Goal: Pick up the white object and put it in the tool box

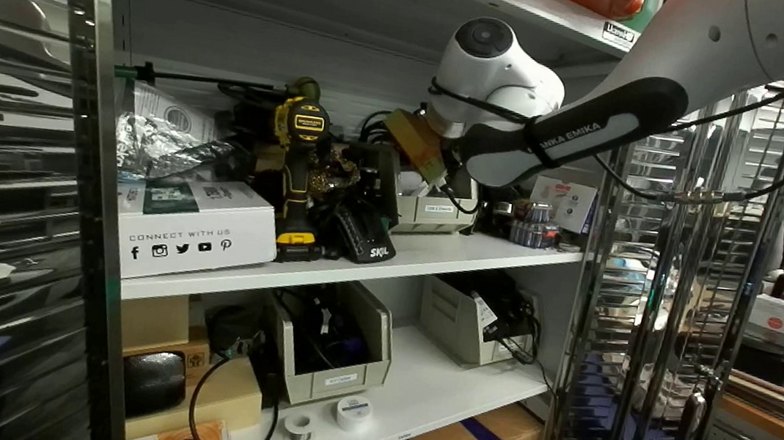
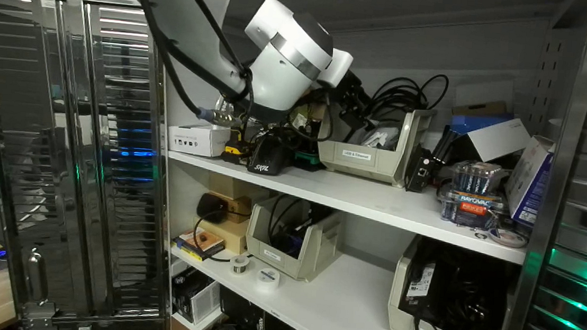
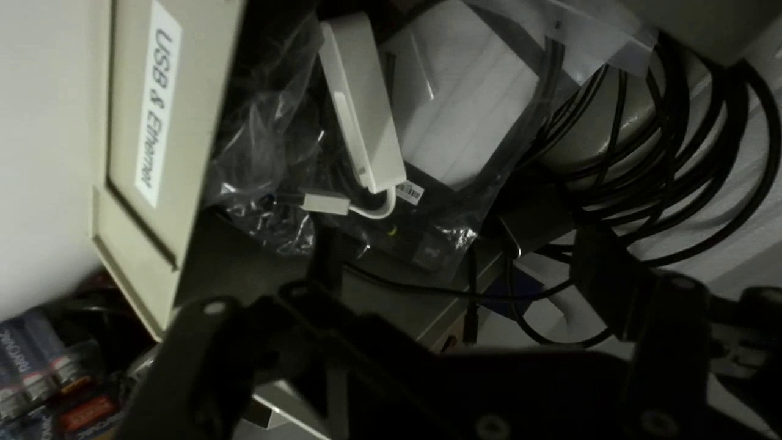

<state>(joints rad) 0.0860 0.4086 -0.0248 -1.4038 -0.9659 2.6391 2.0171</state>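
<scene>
A white adapter [image 3: 366, 110] with a short white cable lies among clear plastic bags inside a beige bin [image 3: 204, 73] labelled "USB & Ethernet" in the wrist view. The bin also shows in both exterior views [image 1: 429, 218] [image 2: 378, 168] on the upper shelf. A larger white item [image 3: 458, 98] in plastic lies beside the adapter. My gripper [image 3: 464, 266] is open with its fingers wide apart at the bin, below the adapter in the wrist view. A black cable crosses the space between the fingers; nothing is gripped. I cannot tell which container is the tool box.
Coiled black cables [image 3: 672, 159] rise from the bin's back. Battery packs [image 2: 474, 197] stand to one side. A yellow drill [image 1: 301, 165] and white box [image 1: 199, 227] stand on the other. Beige bins [image 2: 275, 256] [image 1: 454, 323] and white rolls [image 1: 354, 413] are on the lower shelf.
</scene>
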